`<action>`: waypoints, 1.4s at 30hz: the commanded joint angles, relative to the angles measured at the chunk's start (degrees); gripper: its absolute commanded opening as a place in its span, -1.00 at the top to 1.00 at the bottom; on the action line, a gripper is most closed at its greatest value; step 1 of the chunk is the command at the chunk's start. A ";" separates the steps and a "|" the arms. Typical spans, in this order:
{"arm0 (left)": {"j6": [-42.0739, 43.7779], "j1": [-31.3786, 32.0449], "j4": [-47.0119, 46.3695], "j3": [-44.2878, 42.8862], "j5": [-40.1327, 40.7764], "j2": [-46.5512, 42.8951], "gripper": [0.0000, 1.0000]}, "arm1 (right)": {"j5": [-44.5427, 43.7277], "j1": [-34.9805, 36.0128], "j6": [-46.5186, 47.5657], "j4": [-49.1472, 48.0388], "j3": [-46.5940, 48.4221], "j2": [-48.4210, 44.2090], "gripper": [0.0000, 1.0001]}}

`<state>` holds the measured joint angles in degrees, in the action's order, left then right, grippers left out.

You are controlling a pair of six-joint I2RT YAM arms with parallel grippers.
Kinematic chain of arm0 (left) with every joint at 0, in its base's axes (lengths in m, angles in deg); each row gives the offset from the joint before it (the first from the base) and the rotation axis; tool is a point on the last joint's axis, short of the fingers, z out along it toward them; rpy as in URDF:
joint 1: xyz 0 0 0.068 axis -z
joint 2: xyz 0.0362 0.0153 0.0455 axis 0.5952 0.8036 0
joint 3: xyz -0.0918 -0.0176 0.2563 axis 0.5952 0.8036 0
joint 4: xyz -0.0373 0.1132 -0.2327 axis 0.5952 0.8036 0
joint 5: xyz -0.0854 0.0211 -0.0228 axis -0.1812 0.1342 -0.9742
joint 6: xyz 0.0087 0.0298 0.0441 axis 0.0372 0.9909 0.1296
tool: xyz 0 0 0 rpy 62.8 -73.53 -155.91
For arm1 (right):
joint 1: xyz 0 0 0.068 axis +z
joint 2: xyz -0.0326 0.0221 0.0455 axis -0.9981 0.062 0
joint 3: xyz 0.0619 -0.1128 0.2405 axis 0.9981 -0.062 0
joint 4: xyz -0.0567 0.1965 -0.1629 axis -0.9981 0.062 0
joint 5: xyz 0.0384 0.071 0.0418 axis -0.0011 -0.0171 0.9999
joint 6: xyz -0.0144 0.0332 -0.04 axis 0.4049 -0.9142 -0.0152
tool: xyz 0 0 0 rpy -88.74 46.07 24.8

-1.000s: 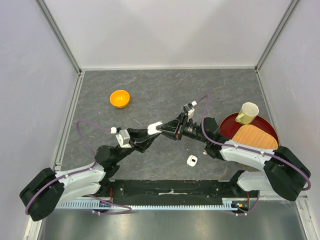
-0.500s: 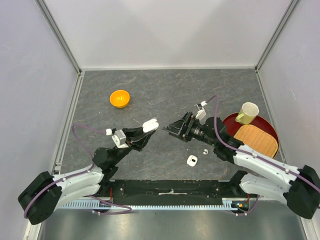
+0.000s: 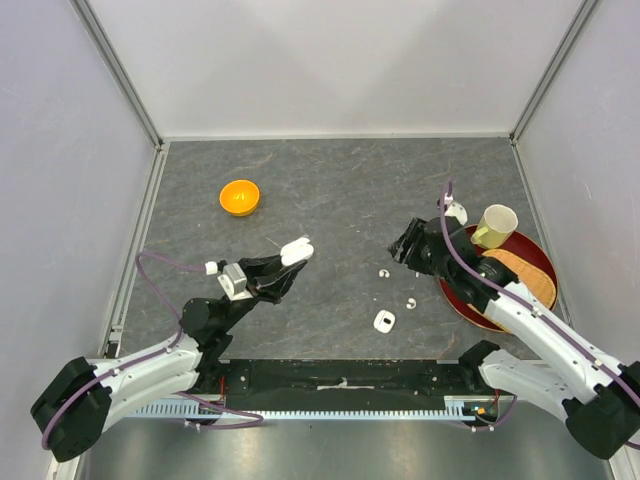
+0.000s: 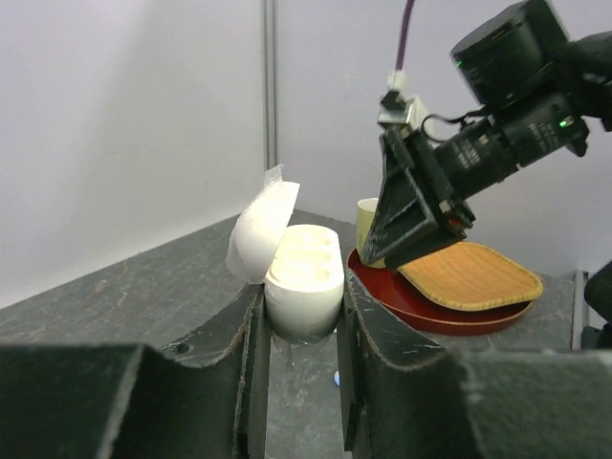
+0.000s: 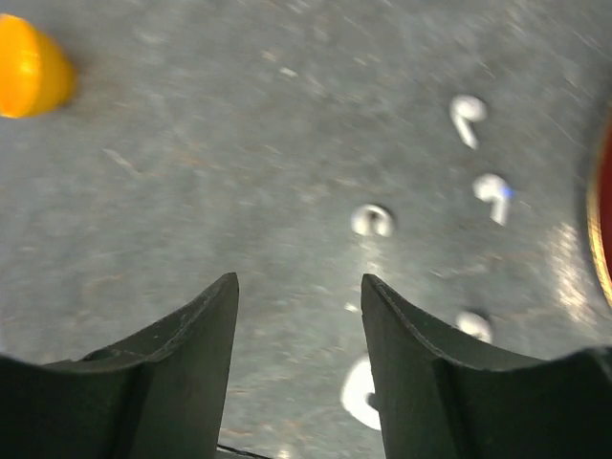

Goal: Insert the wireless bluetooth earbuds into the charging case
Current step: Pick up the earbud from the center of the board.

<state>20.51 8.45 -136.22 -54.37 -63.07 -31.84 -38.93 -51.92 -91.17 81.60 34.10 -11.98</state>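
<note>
Two earbuds (image 3: 384,272) lie uncovered; right pincer (image 5: 298,282) has withdrawn from charging case (image 4: 304,287).

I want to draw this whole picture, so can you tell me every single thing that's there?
earbuds: two seen from above, white, loose on the table between the arms
open charging case: one, white, held in the left jaws
second case: one, white, on the table near the front
bowl: one, orange, back left
plate: one, dark red, right side
woven mat: one, tan, on the plate
cup: one, pale yellow, on the plate
table: one, grey
left arm: one, black and white, jaws shut on the open case
right arm: one, black and white, jaws open and empty
</note>
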 commanded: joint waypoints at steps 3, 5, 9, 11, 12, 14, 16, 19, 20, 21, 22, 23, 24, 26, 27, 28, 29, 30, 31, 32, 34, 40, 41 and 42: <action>2.05 -0.15 2.24 -3.70 -5.04 -0.09 0.95 | 1.11 -3.40 -0.63 6.42 -9.02 -0.16 -0.12; 1.53 -0.23 1.28 -3.88 -6.09 0.70 0.96 | 1.99 -4.02 -2.21 5.98 -11.49 -1.39 -0.07; 1.43 -0.15 0.83 -4.58 -7.76 1.93 0.96 | 3.57 -5.95 -3.97 5.89 -17.29 -5.08 0.06; 1.26 -0.32 0.92 -4.93 -8.73 2.63 0.95 | 4.19 -6.75 -4.68 5.89 -18.96 -6.49 0.07; 1.35 -0.41 0.92 -5.37 -9.08 2.99 0.95 | 4.54 -7.36 -5.03 5.80 -20.19 -6.93 0.08; 1.00 -0.58 0.57 -5.46 -10.05 3.69 0.95 | 4.89 -7.80 -5.38 5.80 -21.08 -7.98 0.09; 0.82 -1.11 -1.45 -4.93 -10.23 5.01 0.95 | 5.42 -8.68 -5.12 5.80 -21.87 -8.43 0.09; -1.72 -3.38 -7.74 -3.18 -11.45 6.85 0.95 | 6.38 -9.56 -4.77 5.27 -22.75 -8.52 0.10; -4.17 -4.36 -9.70 -2.65 -12.94 7.38 0.95 | 6.91 -9.82 -4.59 5.01 -23.01 -8.43 0.10; -5.49 -5.41 -11.89 -1.69 -13.91 8.43 0.95 | 7.52 -10.17 -4.42 4.05 -23.36 -8.51 0.11; -6.99 -7.68 -15.13 -1.25 -15.05 8.88 0.95 | 7.97 -10.35 -4.33 3.61 -23.63 -8.34 0.11; -9.61 -8.75 -16.91 -0.89 -17.06 9.40 0.95 | 8.67 -10.53 -4.33 3.17 -23.80 -8.34 0.11; -10.68 -9.72 -18.32 -0.28 -18.04 9.93 0.95 | 9.02 -10.88 -4.24 2.55 -24.24 -8.25 0.12; -13.05 -11.83 -20.95 0.08 -20.15 10.81 0.95 | 10.33 -11.40 -3.80 1.76 -24.77 -7.99 0.12; -13.41 -12.27 -21.40 0.51 -20.59 10.90 0.95 | 10.95 -11.76 -3.80 0.89 -25.30 -7.90 0.13; -13.85 -12.88 -21.93 0.60 -20.86 10.82 0.95 | 11.31 -11.85 -3.63 0.27 -25.65 -7.73 0.14; -14.21 -13.15 -22.02 0.69 -21.38 10.73 0.95 | 11.31 -12.02 -3.63 -0.35 -25.91 -7.64 0.14; -14.38 -13.24 -22.02 0.61 -21.65 10.73 0.95 | 12.70 -12.37 -3.80 -1.05 -26.53 -7.46 0.15; -14.47 -13.42 -22.02 0.52 -21.91 10.55 0.95 | 12.89 -12.46 -3.80 -1.32 -26.71 -7.29 0.14; -14.73 -13.42 -22.02 0.43 -22.53 10.46 0.95 | 13.07 -12.55 -3.71 -1.58 -26.88 -7.20 0.15; -15.09 -13.51 -22.02 0.17 -22.97 10.29 0.95 | 13.68 -12.81 -3.36 -2.72 -27.23 -6.76 0.17; -15.70 -13.51 -21.94 -0.10 -23.41 10.81 0.95 | 14.12 -13.25 -2.66 -4.31 -27.32 -4.83 0.23; -15.79 -13.51 -21.93 -0.10 -23.41 10.73 0.95 | 14.12 -13.51 -2.66 -4.48 -27.32 -4.65 0.23; -15.70 -13.51 -21.93 -0.01 -23.41 10.81 0.96 | 14.12 -13.43 -2.66 -4.57 -27.41 -4.56 0.24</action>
<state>6.67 -4.69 -140.48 -53.91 -85.39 -21.02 -25.51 -64.99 -94.54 79.86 7.09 -16.96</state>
